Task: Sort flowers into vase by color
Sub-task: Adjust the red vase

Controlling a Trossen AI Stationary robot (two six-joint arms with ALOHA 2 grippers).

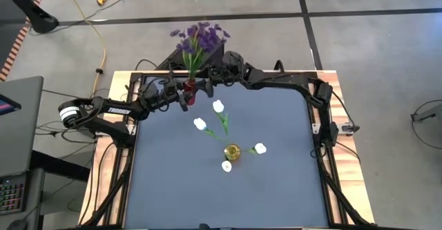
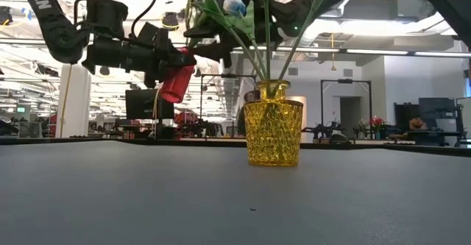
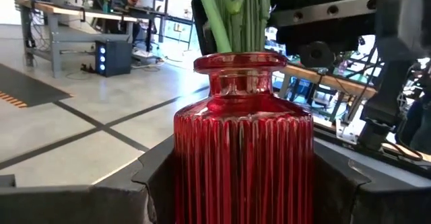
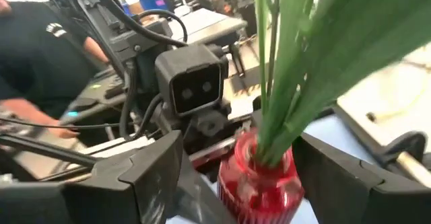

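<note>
While left tool (image 1: pixel 185 96) grips red vase (image 1: pixel 189 90) | arm reads "TROSSEN"

a vase (image 1: pixel 189 90) holding sprigs (image 1: pixel 199 38) is held up behind another vase (image 1: pixel 233 152) holding tulips (image 1: pixel 218 106) mid-table (image 1: pixel 276 188).

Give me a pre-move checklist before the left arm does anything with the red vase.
1. Left gripper on red vase: ok, fingers flank its body.
2. Vase off the table: ok, the low view shows it held in the air, tilted.
3. Purple sprigs seated in red vase: ok, stems run into the neck.
4. Right gripper clear of the stems: not ok, open fingers sit either side of them.
5. Yellow vase upright on the table: ok, white tulips in it.
6. Firmness of the left grip: cannot tell.
</note>
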